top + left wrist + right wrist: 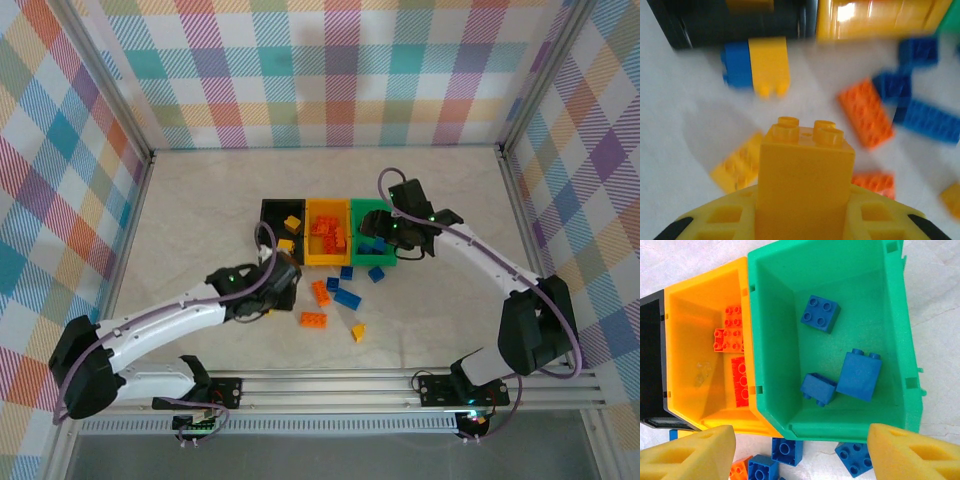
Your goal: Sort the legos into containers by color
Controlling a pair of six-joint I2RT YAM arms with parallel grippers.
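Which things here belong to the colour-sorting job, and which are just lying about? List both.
Job: small yellow plastic studded brick; loose orange brick; blue brick; black plastic bin; orange-yellow bin; green bin.
Not job: plaid-patterned walls; grey metal front rail.

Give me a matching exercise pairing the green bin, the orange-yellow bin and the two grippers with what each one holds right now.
1. green bin
2. orange-yellow bin
3. left gripper
4. right gripper

A. nothing, jaws open
B. orange bricks
C. a yellow brick
D. blue bricks

Pairs: 1-D, 2-B, 3-C, 4-A.
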